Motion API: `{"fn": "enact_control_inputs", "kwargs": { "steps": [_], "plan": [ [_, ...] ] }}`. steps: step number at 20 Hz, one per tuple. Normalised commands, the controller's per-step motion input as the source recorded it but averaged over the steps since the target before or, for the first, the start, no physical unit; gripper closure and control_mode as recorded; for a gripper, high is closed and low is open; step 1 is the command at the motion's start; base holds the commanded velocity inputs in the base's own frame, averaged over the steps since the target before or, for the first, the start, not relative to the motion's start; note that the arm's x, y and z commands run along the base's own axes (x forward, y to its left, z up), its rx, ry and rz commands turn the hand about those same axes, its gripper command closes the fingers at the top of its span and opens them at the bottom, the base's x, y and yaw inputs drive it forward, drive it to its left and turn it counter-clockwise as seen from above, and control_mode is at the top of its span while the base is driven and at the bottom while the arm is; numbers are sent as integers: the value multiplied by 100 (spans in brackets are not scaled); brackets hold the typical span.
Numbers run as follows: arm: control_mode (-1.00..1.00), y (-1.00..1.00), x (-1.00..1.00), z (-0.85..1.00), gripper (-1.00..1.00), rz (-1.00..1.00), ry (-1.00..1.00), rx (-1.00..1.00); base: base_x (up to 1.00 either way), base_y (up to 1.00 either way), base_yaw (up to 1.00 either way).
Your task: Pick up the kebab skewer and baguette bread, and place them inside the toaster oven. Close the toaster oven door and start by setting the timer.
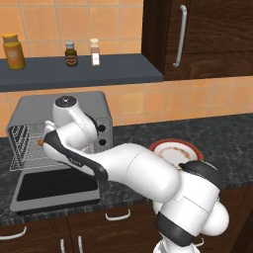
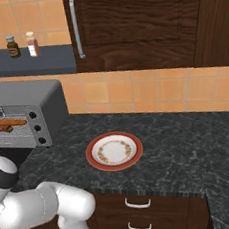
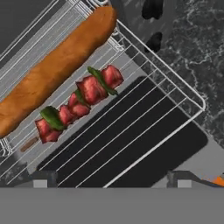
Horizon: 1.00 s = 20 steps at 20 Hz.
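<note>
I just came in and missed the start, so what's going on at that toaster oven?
The white robot arm reaches over the toaster oven, whose door hangs open. The baguette bread and the kebab skewer already lie side by side on the wire rack. The hand is open above them and holds nothing. The door is not yet closed. An empty plate sits on the counter to the right.

light: even, bright, soft | shadows: faint | glare: none | focus: sharp throughout | edges: undistorted | render: slightly pixelated
</note>
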Motion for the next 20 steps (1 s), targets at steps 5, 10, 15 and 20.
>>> {"fn": "enact_control_inputs", "kwargs": {
  "steps": [5,10,15,20],
  "plan": [
    [-100,-7,-36,0,-100,43,-25,-23,0,0,0],
    [-100,-16,-41,1,-100,33,-17,-24,0,0,0],
    [-100,-27,-12,2,-100,12,-11,-12,0,0,0],
    [-100,-6,-1,-12,-100,1,-26,-1,0,0,0]
  ]
}}
